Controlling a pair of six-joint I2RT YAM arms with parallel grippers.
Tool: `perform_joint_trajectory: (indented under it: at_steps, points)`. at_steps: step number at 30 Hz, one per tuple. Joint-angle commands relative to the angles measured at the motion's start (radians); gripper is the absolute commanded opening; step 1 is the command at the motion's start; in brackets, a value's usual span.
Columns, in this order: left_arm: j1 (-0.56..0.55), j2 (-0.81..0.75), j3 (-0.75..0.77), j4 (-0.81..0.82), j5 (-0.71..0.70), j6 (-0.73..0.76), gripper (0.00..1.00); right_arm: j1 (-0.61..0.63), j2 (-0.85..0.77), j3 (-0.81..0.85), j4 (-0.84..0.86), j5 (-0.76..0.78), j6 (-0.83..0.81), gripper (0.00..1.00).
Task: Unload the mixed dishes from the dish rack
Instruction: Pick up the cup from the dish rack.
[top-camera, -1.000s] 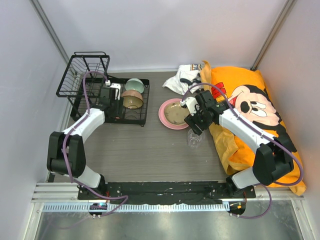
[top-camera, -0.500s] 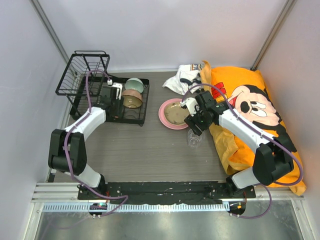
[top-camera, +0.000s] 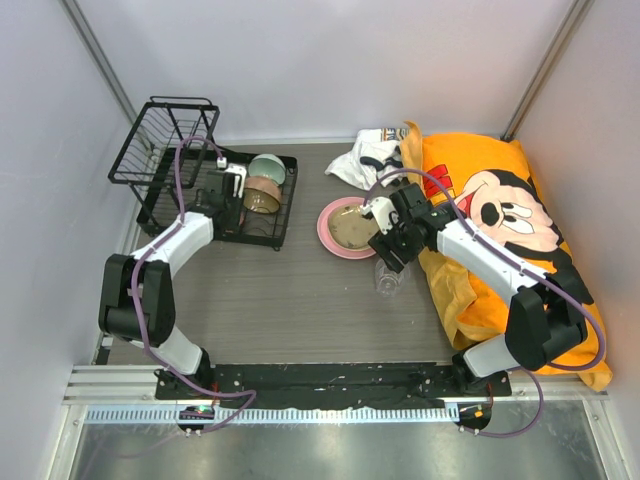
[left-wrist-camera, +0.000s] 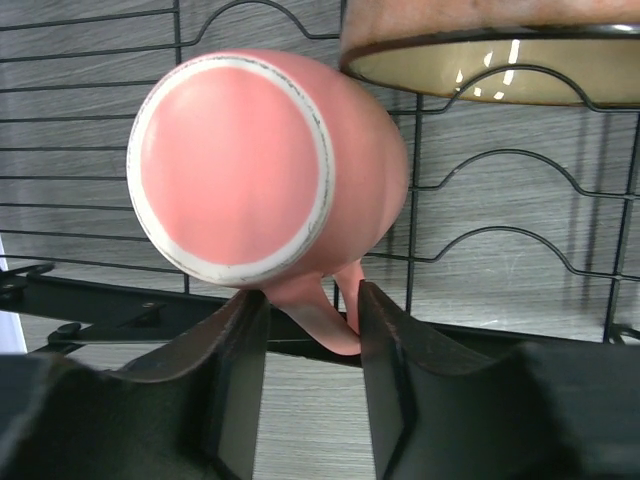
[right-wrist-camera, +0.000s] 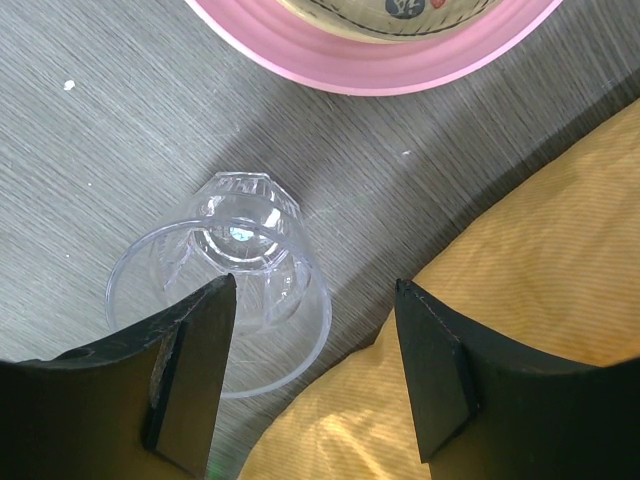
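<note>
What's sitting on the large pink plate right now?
A smaller tan shallow dish rests on the pink plate. The right gripper hides the plate's right edge, so nothing can be told there.

- You have the dish rack (top-camera: 160, 170) at the far left, holding the mug (left-wrist-camera: 270, 170) and bowls (top-camera: 263, 198).
- Right of it, the plate (top-camera: 330, 238) carries a shallow dish (top-camera: 352, 228).
- The glass cup (top-camera: 387, 280) sits just near of the plate, beside the cushion (top-camera: 500, 220) on the right.
</note>
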Motion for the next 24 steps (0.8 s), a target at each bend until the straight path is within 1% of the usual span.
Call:
perform_joint_trajectory:
  at_steps: [1, 5, 8, 9, 12, 19, 22, 23, 24]
  points:
    - [0.006, -0.027, -0.003, 0.048, -0.019, 0.026, 0.40, 0.005, 0.001, -0.004, 0.037, -0.017, -0.012, 0.69]
    - [0.005, -0.017, -0.010, 0.036, 0.005, 0.000, 0.36, 0.005, -0.001, -0.011, 0.043, -0.023, -0.012, 0.69]
    - [0.006, -0.001, -0.010, 0.031, 0.021, -0.021, 0.31, 0.003, -0.007, -0.019, 0.045, -0.025, -0.012, 0.69]
    - [0.005, 0.002, -0.008, 0.029, 0.021, -0.024, 0.26, 0.005, -0.009, -0.022, 0.046, -0.023, -0.013, 0.69]
    - [0.006, 0.002, -0.008, 0.029, 0.024, -0.034, 0.20, 0.003, -0.013, -0.030, 0.050, -0.020, -0.016, 0.69]
    - [0.005, -0.003, -0.006, 0.022, 0.022, -0.044, 0.19, 0.005, -0.001, -0.034, 0.057, -0.031, -0.015, 0.68]
    - [0.005, -0.001, -0.003, 0.023, 0.018, -0.041, 0.16, 0.005, 0.001, -0.033, 0.059, -0.032, -0.013, 0.69]
    - [0.005, -0.001, -0.003, 0.026, 0.018, -0.040, 0.07, 0.005, -0.001, -0.033, 0.059, -0.031, -0.013, 0.69]
    - [0.005, -0.001, 0.001, 0.028, 0.019, -0.037, 0.03, 0.003, -0.001, -0.033, 0.059, -0.031, -0.013, 0.68]
